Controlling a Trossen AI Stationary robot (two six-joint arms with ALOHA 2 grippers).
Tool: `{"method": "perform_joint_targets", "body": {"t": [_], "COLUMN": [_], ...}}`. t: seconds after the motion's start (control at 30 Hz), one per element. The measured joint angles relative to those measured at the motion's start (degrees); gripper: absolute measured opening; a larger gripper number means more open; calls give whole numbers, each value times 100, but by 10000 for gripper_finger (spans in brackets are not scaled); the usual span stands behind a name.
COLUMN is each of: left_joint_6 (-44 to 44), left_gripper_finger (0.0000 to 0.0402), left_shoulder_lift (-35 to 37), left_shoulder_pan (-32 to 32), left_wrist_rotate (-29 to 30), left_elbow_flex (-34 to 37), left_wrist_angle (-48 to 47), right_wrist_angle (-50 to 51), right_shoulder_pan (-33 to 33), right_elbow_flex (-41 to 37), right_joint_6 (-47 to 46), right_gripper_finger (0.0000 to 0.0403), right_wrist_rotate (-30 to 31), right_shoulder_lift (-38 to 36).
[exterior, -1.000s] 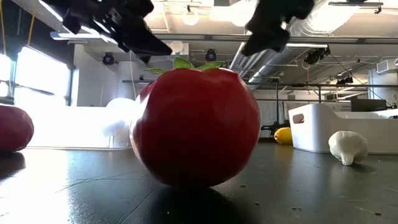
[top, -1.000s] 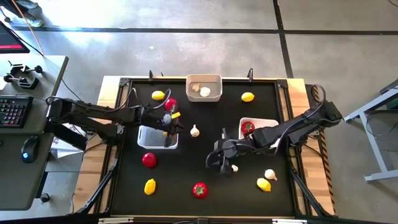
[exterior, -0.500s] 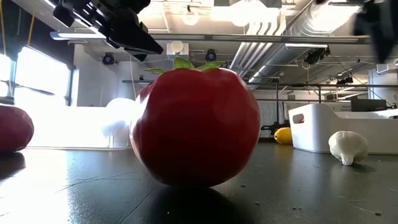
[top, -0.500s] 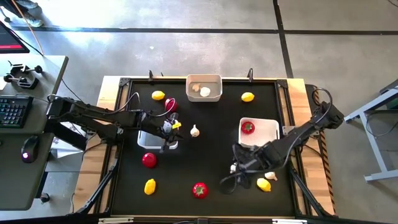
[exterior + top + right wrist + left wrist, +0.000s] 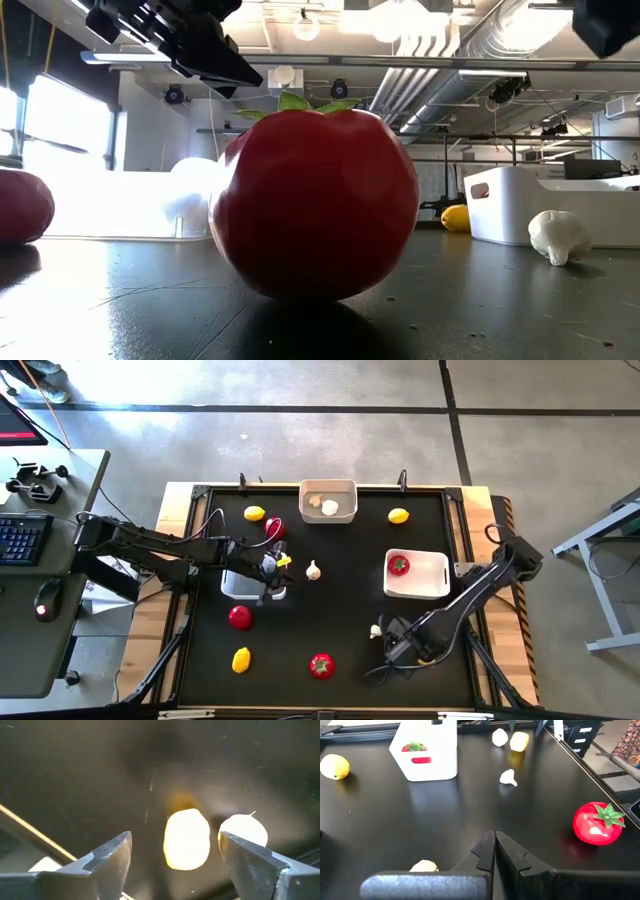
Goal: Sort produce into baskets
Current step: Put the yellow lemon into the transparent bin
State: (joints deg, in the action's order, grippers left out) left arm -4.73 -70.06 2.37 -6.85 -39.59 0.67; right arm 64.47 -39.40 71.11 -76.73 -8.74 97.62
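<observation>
Fingers of the right gripper (image 5: pixel 175 857) stand wide apart over a yellow lemon (image 5: pixel 186 839), grasping nothing; the left gripper (image 5: pixel 494 851) is clenched and empty.

From above, the left gripper (image 5: pixel 270 567) hangs over the left basket (image 5: pixel 240 582), whose inside is hidden by the arm. The far basket (image 5: pixel 329 500) holds two white garlic bulbs; the right basket (image 5: pixel 430 574) holds one tomato (image 5: pixel 399 565). The right gripper (image 5: pixel 402 650) has moved from the mat's middle toward the near right corner, close to the mat's edge, beside a loose garlic (image 5: pixel 376 630). The middle of the mat is open. In the low view a big tomato (image 5: pixel 315 205) fills the front, a basket (image 5: pixel 560 205) and a garlic (image 5: pixel 559 236) stand to its right. The left wrist view shows a basket (image 5: pixel 426 750) with a tomato inside and another tomato (image 5: pixel 598 823) near the table edge. In the right wrist view a white garlic (image 5: pixel 243 832) lies just beside the lemon.
</observation>
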Motion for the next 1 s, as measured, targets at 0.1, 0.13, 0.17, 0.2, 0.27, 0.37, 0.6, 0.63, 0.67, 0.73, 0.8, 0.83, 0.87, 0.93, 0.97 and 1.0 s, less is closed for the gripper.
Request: {"method": "perform_joint_targets", "body": {"t": [0.1,0.13,0.17,0.2,0.27,0.37,0.6,0.63,0.67,0.73,0.8,0.83,0.87,0.93,0.97,1.0], "left_joint_6": [4,4,4,4,4,7,20,20,30,130,190,214,214,214,214,214], "left_gripper_finger": [0,0,0,0,0,0,0,0,0,0,0,0,0,0,0,0], "left_shoulder_lift": [0,-1,0,0,0,0,0,0,0,0,0,0,0,0,0,0], "left_shoulder_pan": [0,0,0,0,0,0,0,0,0,-1,-2,-2,-2,-2,-2,-2], "left_wrist_rotate": [0,0,0,0,0,0,0,0,0,0,3,4,4,4,4,4], "left_elbow_flex": [0,0,0,0,0,0,0,0,0,0,0,0,0,0,0,0], "left_wrist_angle": [-2,0,-1,-2,0,-1,0,0,0,1,0,2,0,3,1,3], "right_wrist_angle": [139,184,240,279,309,365,419,421,425,409,362,345,343,342,341,341], "right_shoulder_pan": [0,0,0,0,0,0,0,0,0,0,0,0,0,0,0,0], "right_elbow_flex": [0,0,0,0,0,0,-2,-2,-2,-2,-2,-2,-2,-4,-4,-4], "right_joint_6": [104,188,226,295,427,520,685,729,759,853,935,974,1000,1081,1110,1127], "right_gripper_finger": [299,300,300,300,300,300,300,300,300,300,300,300,300,299,297,293], "right_wrist_rotate": [-109,-190,-233,-272,-376,-486,-632,-637,-655,-680,-705,-736,-764,-804,-825,-835], "right_shoulder_lift": [158,209,266,325,429,552,771,814,853,951,1041,1080,1125,1222,1264,1295]}}
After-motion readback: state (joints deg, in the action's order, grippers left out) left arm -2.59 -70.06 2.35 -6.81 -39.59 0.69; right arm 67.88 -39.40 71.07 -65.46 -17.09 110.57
